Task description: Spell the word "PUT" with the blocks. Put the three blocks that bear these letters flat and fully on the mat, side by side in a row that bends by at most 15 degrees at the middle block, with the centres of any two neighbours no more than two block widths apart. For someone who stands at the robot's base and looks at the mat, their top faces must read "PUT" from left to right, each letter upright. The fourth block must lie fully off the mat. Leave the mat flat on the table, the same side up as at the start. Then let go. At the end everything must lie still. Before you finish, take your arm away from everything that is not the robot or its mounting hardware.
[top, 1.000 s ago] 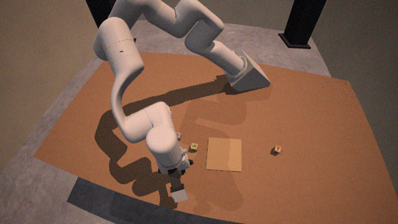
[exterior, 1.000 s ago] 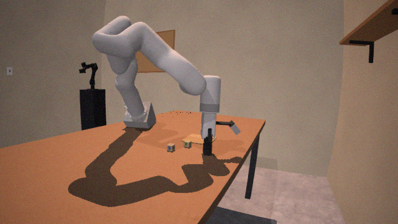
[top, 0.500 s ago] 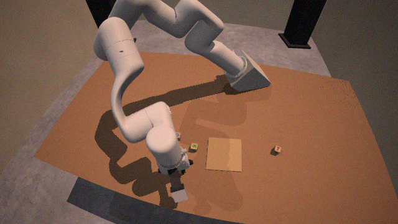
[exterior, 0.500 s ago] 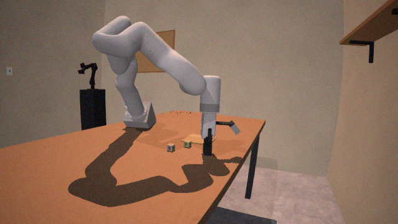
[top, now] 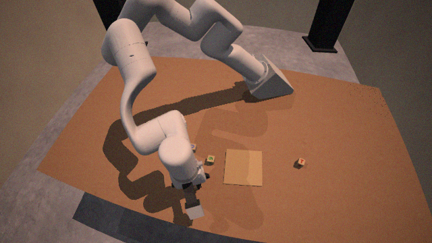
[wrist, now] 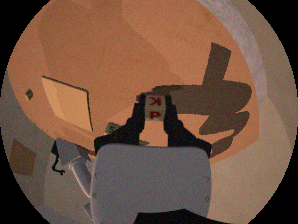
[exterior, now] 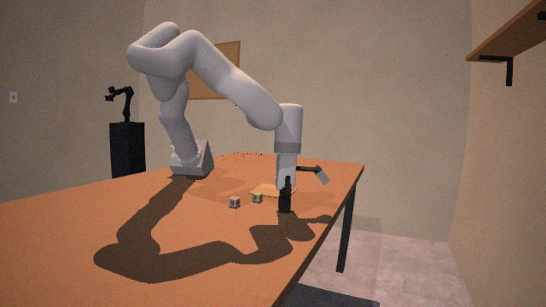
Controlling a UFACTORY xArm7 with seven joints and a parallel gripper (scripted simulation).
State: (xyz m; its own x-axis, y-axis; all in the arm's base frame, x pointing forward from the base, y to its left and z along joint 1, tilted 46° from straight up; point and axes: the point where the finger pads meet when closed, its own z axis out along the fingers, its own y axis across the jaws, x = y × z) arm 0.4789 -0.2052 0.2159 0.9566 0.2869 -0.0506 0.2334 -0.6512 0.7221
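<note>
My gripper (top: 191,186) (exterior: 284,208) (wrist: 155,102) is shut on a wooden block (wrist: 155,114) that shows a red P on one face and a red K on another. It is low at the table, near the front edge, left of the mat. The arm hides this block in the top and exterior views. The tan mat (top: 243,167) (exterior: 266,190) (wrist: 65,102) lies flat and bare. A block with a blue letter (top: 193,146) (exterior: 234,201) and one with a green letter (top: 210,158) (exterior: 256,197) (wrist: 111,129) stand just left of the mat. The red T block (top: 301,162) lies to the mat's right.
The orange table top (top: 337,128) ends close behind the gripper at its front edge (exterior: 324,239). The arm's base (top: 270,84) stands at the far side. A black pedestal (exterior: 126,147) stands beyond the table.
</note>
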